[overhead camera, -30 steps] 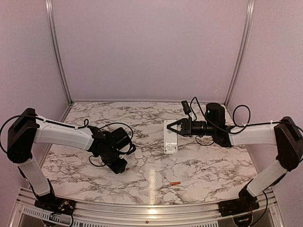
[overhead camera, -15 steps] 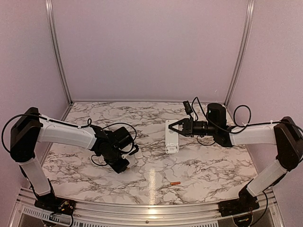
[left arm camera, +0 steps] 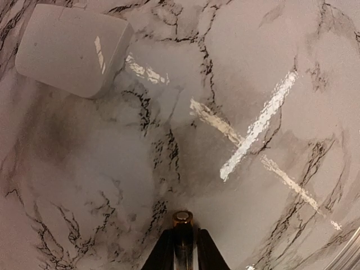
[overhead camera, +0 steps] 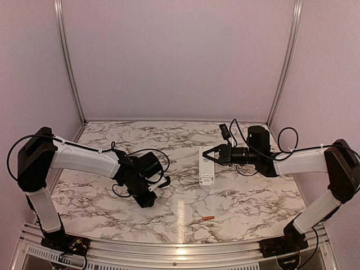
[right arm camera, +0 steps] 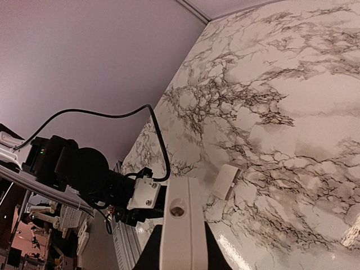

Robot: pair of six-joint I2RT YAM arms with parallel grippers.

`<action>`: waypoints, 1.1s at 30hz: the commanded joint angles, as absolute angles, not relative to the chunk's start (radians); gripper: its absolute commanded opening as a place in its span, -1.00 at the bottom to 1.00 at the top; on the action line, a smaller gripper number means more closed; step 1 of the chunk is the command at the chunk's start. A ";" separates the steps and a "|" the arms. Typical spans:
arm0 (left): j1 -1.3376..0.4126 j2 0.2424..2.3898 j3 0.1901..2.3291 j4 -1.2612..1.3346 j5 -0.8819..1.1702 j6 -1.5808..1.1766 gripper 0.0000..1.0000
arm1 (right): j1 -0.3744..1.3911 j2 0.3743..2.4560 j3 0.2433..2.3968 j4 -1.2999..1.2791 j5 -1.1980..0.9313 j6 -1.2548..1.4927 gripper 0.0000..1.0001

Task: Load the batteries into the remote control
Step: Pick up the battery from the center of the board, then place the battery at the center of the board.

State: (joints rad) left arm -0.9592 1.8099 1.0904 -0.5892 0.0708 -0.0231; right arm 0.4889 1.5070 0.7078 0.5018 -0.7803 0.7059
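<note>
My left gripper (overhead camera: 148, 199) is closing on the gold battery (left arm camera: 183, 220), whose end pokes out between the fingers just above the marble table (overhead camera: 242, 197). My left gripper also shows in its own wrist view (left arm camera: 183, 239). My right gripper (overhead camera: 210, 157) is shut on the white remote control (overhead camera: 206, 169) and holds it near the table's middle. In the right wrist view the remote (right arm camera: 181, 225) stands edge-on between the fingers of my right gripper (right arm camera: 180, 244). The orange-red battery (overhead camera: 208, 217) lies on the table near the front edge.
A small white cover piece (left arm camera: 73, 48) lies on the table beside my left gripper; it also shows in the right wrist view (right arm camera: 225, 181). Purple walls and metal rails enclose the table. Cables hang off both arms.
My left gripper has shifted a little to the right, to the gold battery, and is closing on it. My right gripper has carried the remote slightly to the right and nearer.
</note>
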 commanded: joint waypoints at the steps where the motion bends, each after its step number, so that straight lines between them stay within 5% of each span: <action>1: -0.979 1.826 1.113 -0.611 0.068 0.047 -0.74 | 0.472 1.487 0.692 0.546 -0.798 0.709 -1.00; 17: -1.000 1.507 0.880 -0.303 0.220 0.305 -0.84 | 0.456 1.470 0.672 0.561 -0.824 0.703 -1.00; 33: -1.056 1.410 0.843 -0.329 0.148 0.544 -0.82 | 0.453 1.462 0.668 0.555 -0.826 0.689 -1.00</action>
